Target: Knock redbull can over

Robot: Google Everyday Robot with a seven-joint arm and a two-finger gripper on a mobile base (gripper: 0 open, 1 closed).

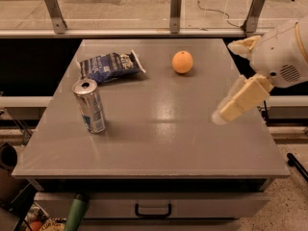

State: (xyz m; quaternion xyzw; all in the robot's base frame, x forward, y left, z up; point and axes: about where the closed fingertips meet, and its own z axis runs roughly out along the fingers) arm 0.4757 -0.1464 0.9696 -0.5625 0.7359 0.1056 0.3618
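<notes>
**Redbull can (90,105) upright by the left edge, claw (225,112) off to the right**

Can stands on the left part of the grey surface (168,143), a little in from the left edge. Chip bag (110,66) lies just behind it, orange (183,62) further back near the middle. The claw hangs above the right side, well apart from the can, with open room between them. The claw is open.

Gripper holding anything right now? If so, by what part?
Nothing. The gripper hangs over the table's right side, far from the upright redbull can.
</notes>
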